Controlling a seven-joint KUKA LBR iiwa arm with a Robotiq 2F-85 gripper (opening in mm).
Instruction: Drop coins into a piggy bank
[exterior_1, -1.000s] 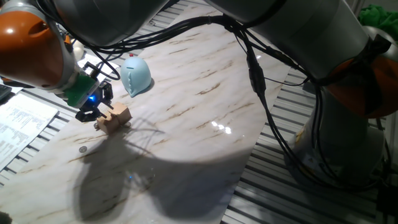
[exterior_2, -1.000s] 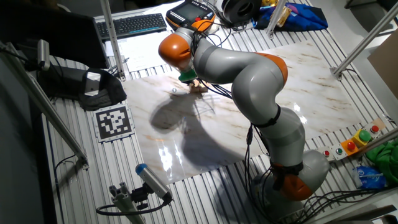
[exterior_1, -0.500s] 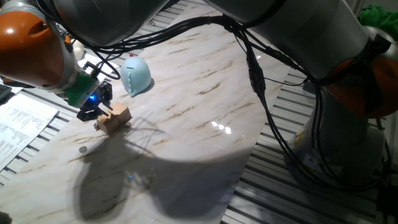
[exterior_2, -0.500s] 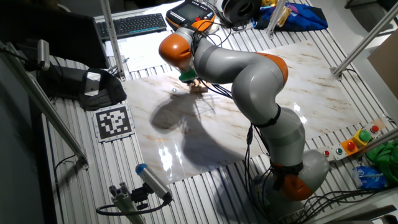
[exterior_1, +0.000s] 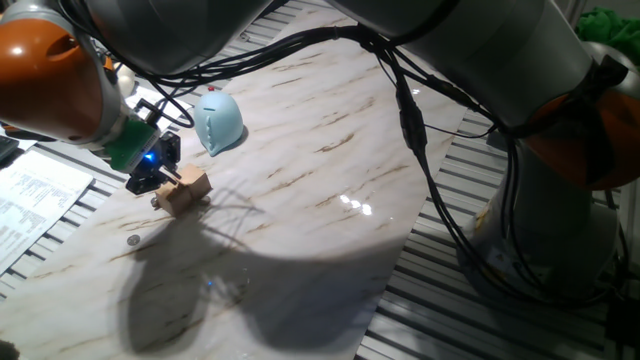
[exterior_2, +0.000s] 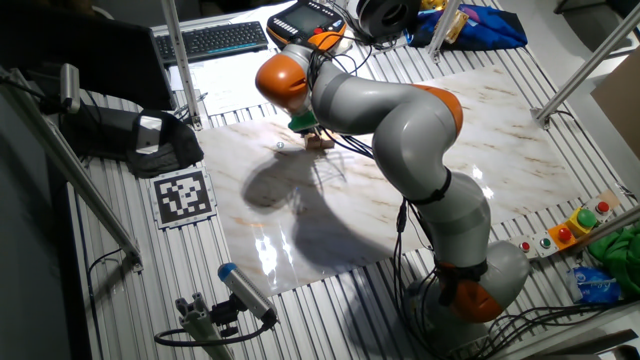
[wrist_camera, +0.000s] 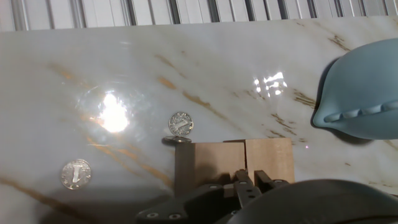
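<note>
We see gripper (wrist_camera: 249, 182) over wooden cubes (wrist_camera: 242, 163), fingers near-closed, holding nothing; coins (wrist_camera: 181, 123) unbanked beside piggy bank (wrist_camera: 364, 93).

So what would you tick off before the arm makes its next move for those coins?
1. Coins in sight: ok. The nearest coin sits just beyond the wooden blocks; a second coin lies further off on the table.
2. Gripper empty: cannot tell. Its fingertips look close together, and no coin shows between them.
3. Clear way down to the nearest coin: not ok. The wooden blocks sit right under the fingertips.
4. Piggy bank in place: ok. It stands on the table, apart from the blocks.
5. Piggy bank's slot reachable: ok. A slot shows on top of it.
</note>
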